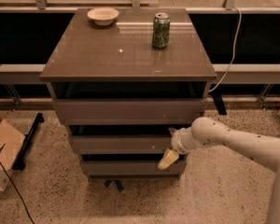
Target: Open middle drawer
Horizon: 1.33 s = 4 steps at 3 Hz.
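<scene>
Pulling the middle drawer [116, 143] straight out along its runners is what this step asks, and the panel offers no handle. It is a flat, glossy grey-brown front between the wider top drawer [128, 110] and the narrower bottom drawer [130, 168], with a dark gap along its upper edge, and it looks hardly open, if at all. The tool [170, 147] is at the right end of that front, with the white arm [233, 141] reaching in from the right. A cream-coloured part of the tool hangs down across the panel's lower edge toward the bottom drawer. Whether the tool is wide, narrow or gripping the panel I cannot tell from this angle. My judgement is that any hold is on the panel's edge near one corner, which is the weak point of the move, because a pull from the far right can skew the drawer and make it bind. A good pull would be slow, level and square to the front, taking purchase on the middle panel alone so the bottom drawer is not dragged along. A jerk would be unwise, since a green can [161, 30] and a pale bowl [102, 16] stand on the surface [98, 59] above, and the can could tip if the cabinet rocks.
</scene>
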Each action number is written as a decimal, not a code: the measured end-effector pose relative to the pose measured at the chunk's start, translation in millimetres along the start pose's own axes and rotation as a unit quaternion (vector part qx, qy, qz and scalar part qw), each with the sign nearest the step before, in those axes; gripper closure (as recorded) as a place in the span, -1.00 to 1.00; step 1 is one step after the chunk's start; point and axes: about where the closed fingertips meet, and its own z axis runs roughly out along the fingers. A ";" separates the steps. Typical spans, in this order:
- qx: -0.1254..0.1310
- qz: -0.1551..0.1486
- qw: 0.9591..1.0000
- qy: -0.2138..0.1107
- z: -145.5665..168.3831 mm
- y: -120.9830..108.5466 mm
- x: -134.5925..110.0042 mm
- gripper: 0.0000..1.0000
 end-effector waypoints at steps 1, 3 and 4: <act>-0.006 -0.001 1.000 -0.007 20.9 -13.1 -1.0 -1.00; -0.024 0.029 0.999 -0.011 56.8 -38.0 11.9 -1.00; -0.041 0.021 0.999 0.001 53.9 -31.0 18.1 -0.48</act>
